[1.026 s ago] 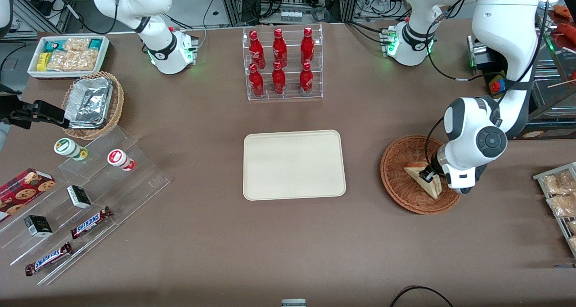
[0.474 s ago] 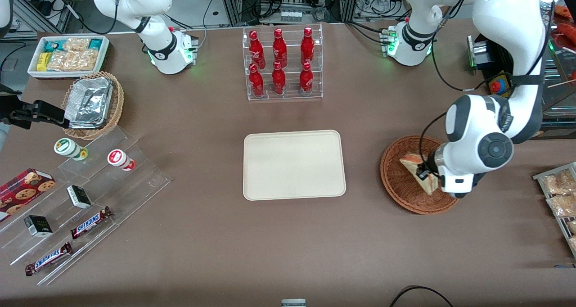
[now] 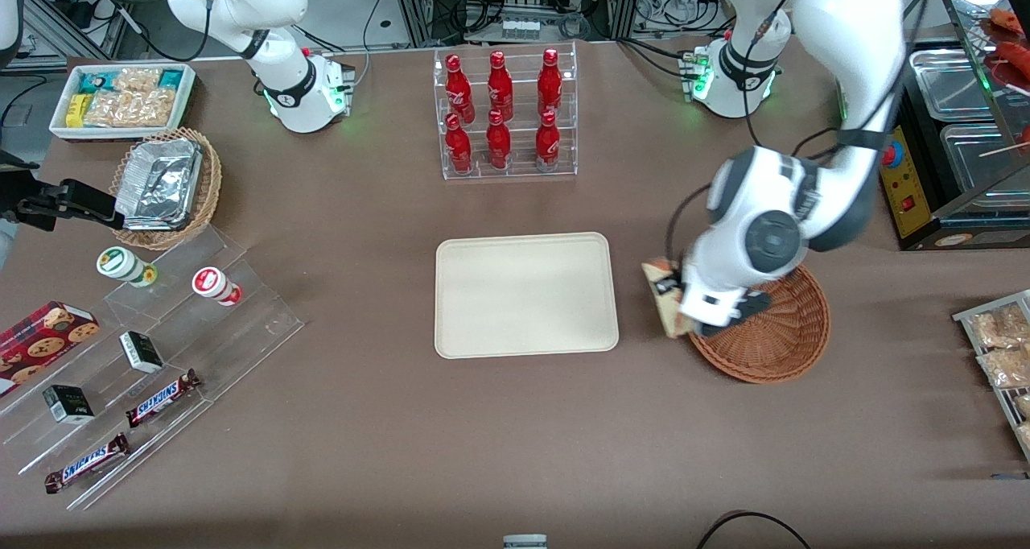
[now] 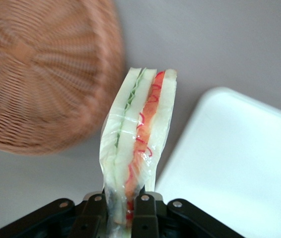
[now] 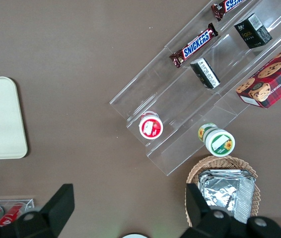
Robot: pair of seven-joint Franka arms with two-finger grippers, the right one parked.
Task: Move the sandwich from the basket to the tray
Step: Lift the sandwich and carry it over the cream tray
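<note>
While gripper (image 3: 674, 298) jaws pinch sandwich (image 4: 138, 141), it hangs btwn basket (image 3: 784, 332) rim & tray (image 3: 526, 295) edge

A brown table (image 3: 362, 420) is seen, on which the cream tray (image 3: 526, 295), the reddish-brown basket (image 3: 772, 332), a clear rack of red bottles (image 3: 505, 114), a stepped acrylic stand (image 3: 145, 356) and a tan foil-container basket (image 3: 165, 185) are set; the gripper (image 3: 674, 295) is held above it, between basket and tray
</note>
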